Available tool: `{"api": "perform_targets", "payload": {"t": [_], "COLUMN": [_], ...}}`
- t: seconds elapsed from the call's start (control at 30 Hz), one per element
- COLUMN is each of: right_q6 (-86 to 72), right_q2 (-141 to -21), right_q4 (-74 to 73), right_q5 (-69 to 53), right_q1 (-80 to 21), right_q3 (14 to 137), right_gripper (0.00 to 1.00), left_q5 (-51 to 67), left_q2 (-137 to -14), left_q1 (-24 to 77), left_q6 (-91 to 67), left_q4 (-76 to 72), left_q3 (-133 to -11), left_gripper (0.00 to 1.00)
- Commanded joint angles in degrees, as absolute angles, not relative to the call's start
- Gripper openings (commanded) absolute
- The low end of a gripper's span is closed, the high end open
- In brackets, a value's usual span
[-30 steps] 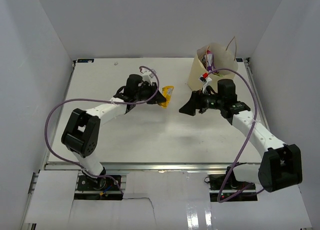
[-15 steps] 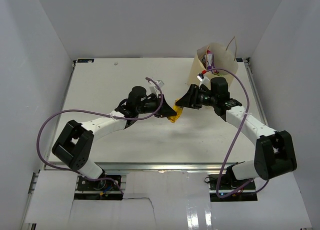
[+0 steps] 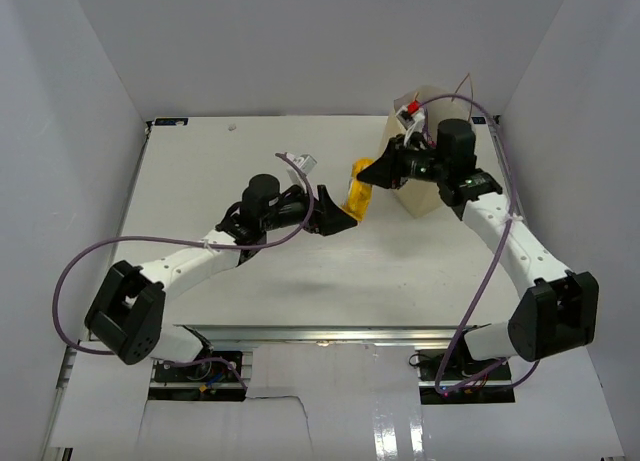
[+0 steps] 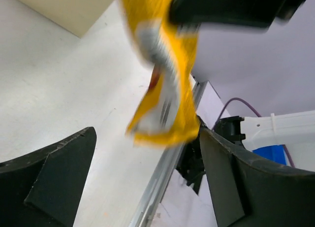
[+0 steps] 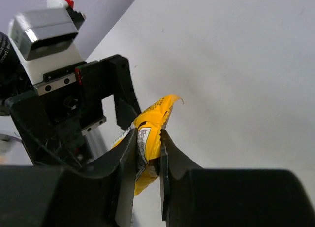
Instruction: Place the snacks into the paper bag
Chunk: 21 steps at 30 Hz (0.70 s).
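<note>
- White table (image 3: 250,301) fills most of my overhead view, boxed in by pale walls (image 3: 300,41). Both arms are bolted at its near edge.
- The right arm (image 3: 505,243) climbs from the near right corner and bends back toward the far right of the table. Its wrist crosses in front of the paper bag.
- The left arm (image 3: 185,263) lies low and stretches rightward to about mid-table.
- The paper bag (image 3: 424,197), tan kraft, stands upright at the far right of the table, partly hidden behind the right wrist. From here I can't make out what is inside it.
- The right gripper (image 3: 368,171) sits just left of the bag. In its own wrist view I see the two fingers pinched tight on the upper part of the yellow-orange bar.
- The left gripper (image 3: 335,219) is just below and left of that, pointing at the bar. Its wrist view shows the fingers spread wide, one on either side of the bar's lower end. There is a gap on both sides and they grip nothing.
- The yellow-orange bar (image 3: 356,199) hangs in the air from the right gripper. It is above the table surface, just beside the bag's left face and outside the bag. It is blurred in the left wrist view, though I can pick out a white patch on the wrapper. In the right wrist view its free corner curls up past the fingertips, with the left gripper's black frame close behind it.
</note>
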<state>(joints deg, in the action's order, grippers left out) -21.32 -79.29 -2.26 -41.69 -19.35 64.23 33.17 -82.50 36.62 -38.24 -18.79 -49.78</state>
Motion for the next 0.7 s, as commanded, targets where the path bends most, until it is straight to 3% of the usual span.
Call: {"api": "perform_targets", "payload": {"t": [0.0,0.13,0.23,0.67], "right_q6": [-2.4,4.8,9.7,18.5], "right_q2": [-74.4,-73.7,-74.2,-84.1], "right_q4": [-5.3,-7.0,-8.6,-3.2], "right_q5": [-46.9,-45.4,-36.8,-0.4], "right_q1": [-13.6,-6.6,-2.8,-2.4], "right_q3": [75.4,83.7,89.3,87.1], "right_gripper": [0.08,0.08,0.08,0.08], "left_q5": [28.2,20.8,15.9,1.3], "left_q2": [-74.2,-68.0,-65.2,-57.3], "left_q1": [36.8,36.3,36.2,35.9], "left_q6": [-33.2,-26.9,-24.0,-23.8], "left_q4": [-18.4,-8.0,-1.5,9.0], "left_q3": [-48.9,-48.5,-49.0,-46.5], "left_gripper": [0.98,0.98,0.98,0.98]}}
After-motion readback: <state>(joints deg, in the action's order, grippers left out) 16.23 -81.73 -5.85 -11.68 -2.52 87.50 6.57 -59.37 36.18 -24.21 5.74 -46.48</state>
